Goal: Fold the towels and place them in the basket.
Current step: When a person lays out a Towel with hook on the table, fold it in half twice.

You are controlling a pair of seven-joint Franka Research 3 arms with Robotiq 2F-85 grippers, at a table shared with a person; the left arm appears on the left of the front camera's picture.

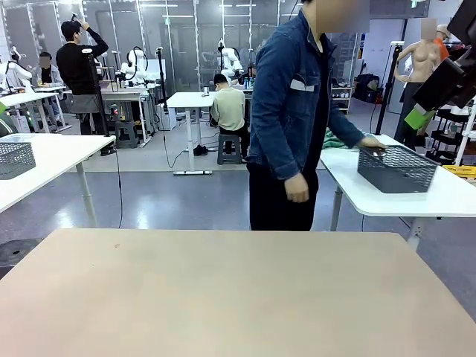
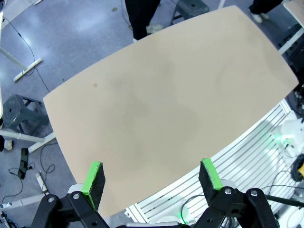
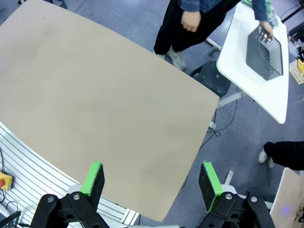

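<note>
Sitting well apart from rt claw, basket.

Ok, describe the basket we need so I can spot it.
Look past the tan table to the white side table on the right. The dark grey mesh basket sits there; unlike the similar basket far left, the person's hand rests on its rim.

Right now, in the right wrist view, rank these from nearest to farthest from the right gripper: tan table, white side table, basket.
1. Tan table, just ahead of the right gripper.
2. White side table, upper right.
3. Basket, farther back on that table.
</note>
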